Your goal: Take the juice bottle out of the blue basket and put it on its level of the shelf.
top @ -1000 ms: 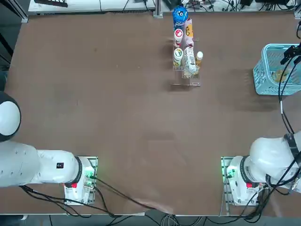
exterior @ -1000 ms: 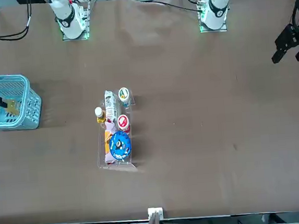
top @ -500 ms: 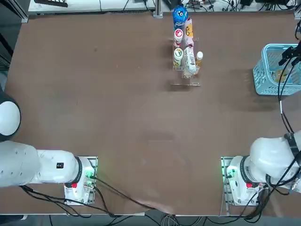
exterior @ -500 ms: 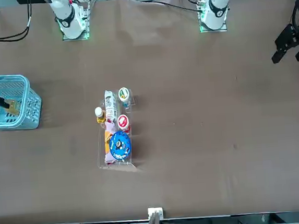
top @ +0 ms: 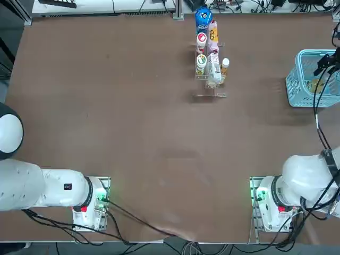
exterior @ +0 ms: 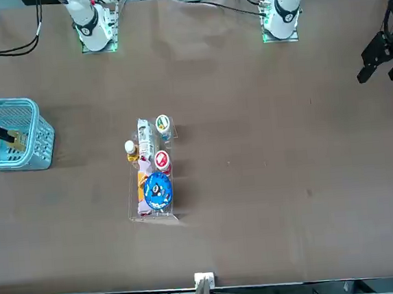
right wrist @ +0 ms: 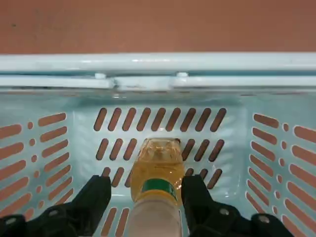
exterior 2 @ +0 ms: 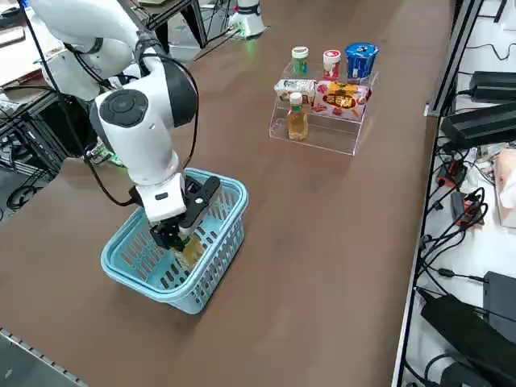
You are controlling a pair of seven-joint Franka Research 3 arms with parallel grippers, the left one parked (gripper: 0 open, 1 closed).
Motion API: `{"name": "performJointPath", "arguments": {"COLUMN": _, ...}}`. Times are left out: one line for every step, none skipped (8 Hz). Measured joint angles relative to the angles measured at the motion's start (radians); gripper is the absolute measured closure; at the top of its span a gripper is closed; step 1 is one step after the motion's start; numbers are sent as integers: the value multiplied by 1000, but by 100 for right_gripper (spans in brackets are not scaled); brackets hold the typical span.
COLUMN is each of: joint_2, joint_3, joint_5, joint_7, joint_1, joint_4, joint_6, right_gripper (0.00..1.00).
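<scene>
Where the juice bottle (right wrist: 157, 185) lies inside the blue basket (exterior 2: 211, 270), its long axis runs away from the wrist, cap toward the hand and base toward the basket's slotted wall. The right hand (right wrist: 146, 197) is lowered into the basket with one finger on each side of the bottle's neck and shoulder; the fingers (right wrist: 96, 195) are spread and stand close beside the bottle, though whether they touch it cannot be judged from the wrist view. The bottle therefore lies directly between the fingers, with the grip line across its long axis, so the coming move appears to be a closing pinch followed by a lift clear of the basket rim.

From the right side view, the right arm reaches steeply down from above, its wrist pointing nearly straight into the basket, which sits toward the lower left of the surface (top: 133, 149). The shelf (exterior 2: 321, 121) stands well apart, toward the far middle of the surface, carrying several larger bottles and cups. A second, similar small amber bottle (exterior 2: 297, 118) stands upright on its lowest step, which is presumably the level intended for the bottle in the basket.
</scene>
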Motion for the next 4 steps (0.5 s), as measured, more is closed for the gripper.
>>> {"name": "performJointPath", "arguments": {"joint_2": 4, "joint_3": 0, "joint_5": 0, "joint_7": 0, "joint_1": 0, "joint_4": 0, "joint_6": 0, "right_gripper": 13}}
{"name": "performJointPath", "arguments": {"joint_2": 8, "joint_3": 0, "joint_5": 0, "joint_7": 0, "joint_1": 0, "joint_4": 0, "joint_6": 0, "right_gripper": 14}}
{"name": "performJointPath", "arguments": {"joint_2": 11, "joint_3": 0, "joint_5": 0, "joint_7": 0, "joint_1": 0, "joint_4": 0, "joint_6": 0, "right_gripper": 16}}
{"name": "performJointPath", "arguments": {"joint_2": 13, "joint_3": 0, "joint_5": 0, "joint_7": 0, "joint_1": 0, "joint_4": 0, "joint_6": 0, "right_gripper": 17}}
